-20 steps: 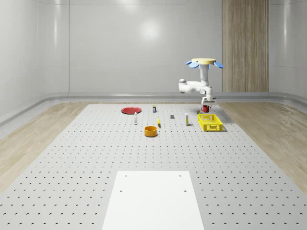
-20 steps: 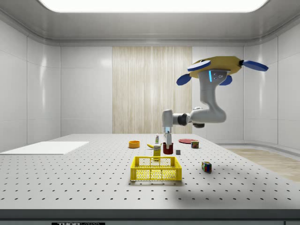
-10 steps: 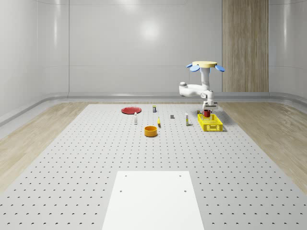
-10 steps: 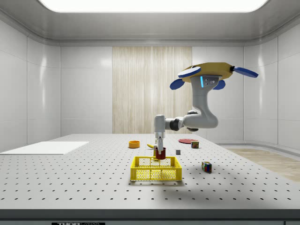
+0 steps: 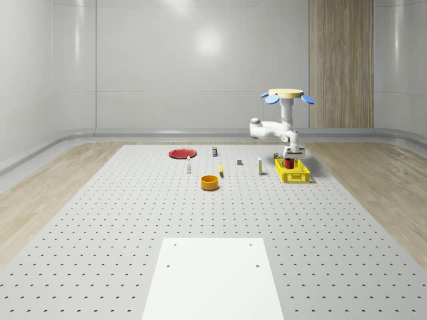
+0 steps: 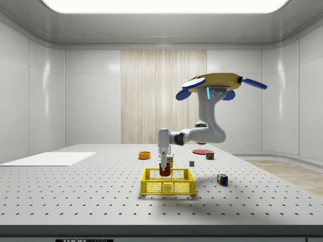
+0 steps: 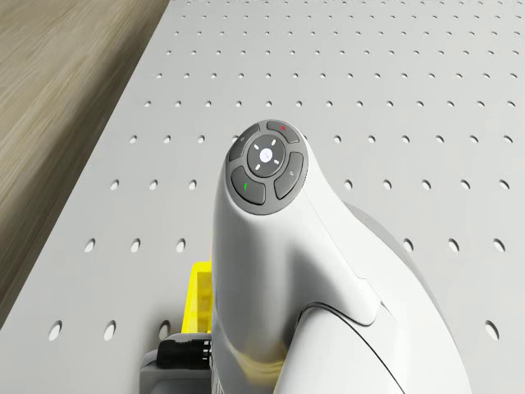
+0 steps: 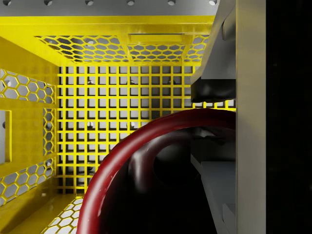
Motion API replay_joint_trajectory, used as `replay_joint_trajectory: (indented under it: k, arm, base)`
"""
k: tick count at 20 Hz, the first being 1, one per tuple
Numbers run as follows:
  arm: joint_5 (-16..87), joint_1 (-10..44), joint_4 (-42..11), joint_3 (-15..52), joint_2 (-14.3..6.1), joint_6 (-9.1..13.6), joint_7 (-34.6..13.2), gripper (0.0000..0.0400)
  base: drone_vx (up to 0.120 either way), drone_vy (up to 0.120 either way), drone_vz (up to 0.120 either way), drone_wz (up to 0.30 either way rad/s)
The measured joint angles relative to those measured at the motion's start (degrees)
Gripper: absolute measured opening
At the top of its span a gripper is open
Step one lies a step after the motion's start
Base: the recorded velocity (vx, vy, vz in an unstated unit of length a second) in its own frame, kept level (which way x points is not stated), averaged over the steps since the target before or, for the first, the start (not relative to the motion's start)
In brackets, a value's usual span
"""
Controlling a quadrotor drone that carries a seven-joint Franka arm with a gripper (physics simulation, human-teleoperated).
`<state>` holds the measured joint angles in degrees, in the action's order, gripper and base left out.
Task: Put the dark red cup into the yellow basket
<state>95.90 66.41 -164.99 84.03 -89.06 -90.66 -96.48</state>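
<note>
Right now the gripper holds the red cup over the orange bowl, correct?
Not the bowl. In the side view the gripper holds the cup over the yellow basket, at about rim height; the drone hovers above, beside the basket. The wrist view shows the basket's mesh under the cup.

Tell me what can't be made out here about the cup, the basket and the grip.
- The cup's near rim and body: wrist view, cut off by the frame edge.
- The gripper and cup: drone view, the arm blocks them.
- The small items beside the basket: whole-scene view, too small to identify.
</note>
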Motion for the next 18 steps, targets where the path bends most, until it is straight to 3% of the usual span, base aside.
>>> replay_joint_trajectory:
  k: [3, 11, 18]
  arm:
    - [0.0, 0.0, 0.0, -0.1, -0.2, -0.2, 0.0, 0.0099]
    - [4.5, 0.6, 0.6, -5.0, -0.9, -2.2, -0.2, 0.0099]
    - [7.0, 4.1, 1.1, -7.5, -0.6, -2.8, -3.3, 0.0098]
  base:
    - [0.093, 0.0, 0.0, 0.0]
    - [0.0, 0.0, 0.0, 0.0]
    - [0.0, 0.0, 0.0, 0.0]
